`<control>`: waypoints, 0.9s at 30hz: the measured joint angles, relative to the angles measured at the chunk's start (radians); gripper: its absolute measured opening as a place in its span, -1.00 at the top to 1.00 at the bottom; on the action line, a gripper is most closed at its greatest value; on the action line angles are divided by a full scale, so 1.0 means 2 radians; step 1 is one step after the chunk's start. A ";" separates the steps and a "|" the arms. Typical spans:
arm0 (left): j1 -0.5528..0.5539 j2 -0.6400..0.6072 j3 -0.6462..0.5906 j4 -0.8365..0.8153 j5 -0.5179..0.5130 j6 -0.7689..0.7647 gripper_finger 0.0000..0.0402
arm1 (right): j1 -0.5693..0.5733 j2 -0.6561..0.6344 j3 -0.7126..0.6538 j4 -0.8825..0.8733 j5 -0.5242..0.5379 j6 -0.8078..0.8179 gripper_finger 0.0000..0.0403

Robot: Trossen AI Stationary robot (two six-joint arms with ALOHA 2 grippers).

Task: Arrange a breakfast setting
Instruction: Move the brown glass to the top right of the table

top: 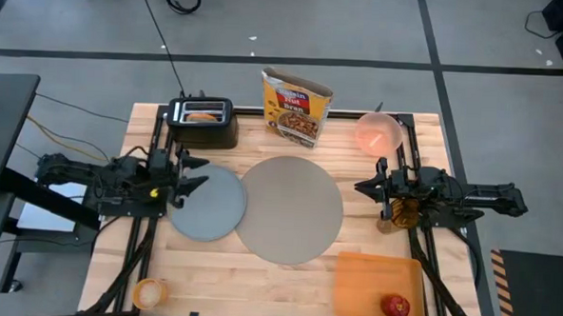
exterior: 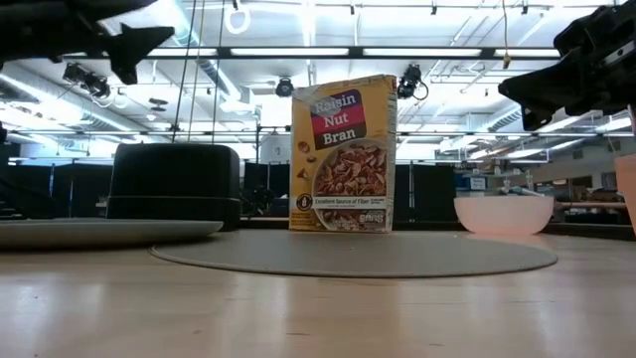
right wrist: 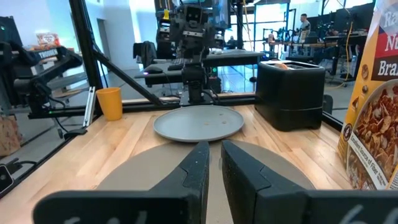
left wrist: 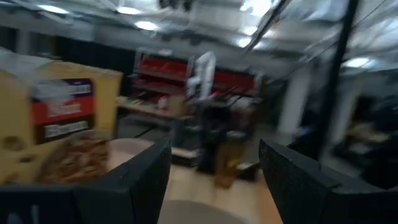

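The round taupe mat (top: 289, 209) lies flat at the table's middle. The grey plate (top: 206, 202) lies to its left, and their edges meet. My left gripper (top: 193, 178) hovers open over the plate's left rim, pointing toward the mat, with nothing between its fingers (left wrist: 149, 174). My right gripper (top: 364, 187) hangs shut and empty off the mat's right edge. The pink bowl (top: 378, 132) stands at the far right. A bagel (top: 202, 116) sits in the toaster's slot. The red apple (top: 396, 306) rests on the orange board (top: 379, 284). The orange cup (top: 149, 292) stands near left.
The black toaster (top: 203, 121) stands at the far left and a Raisin Nut Bran cereal box (top: 296, 106) stands upright at the far middle. Bare wood shows in front of the mat between cup and board. Both arm bases flank the table's sides.
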 joint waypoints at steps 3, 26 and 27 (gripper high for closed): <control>0.000 0.057 0.030 -0.001 -0.019 0.043 -0.25 | 0.000 0.000 0.000 0.000 0.009 0.000 0.75; 0.000 0.215 0.103 0.000 -0.027 0.069 -0.25 | 0.000 0.078 0.132 -0.036 0.043 -0.013 0.75; 0.000 0.215 0.103 0.000 -0.027 0.068 -0.25 | 0.000 0.090 0.149 -0.050 0.043 -0.011 0.75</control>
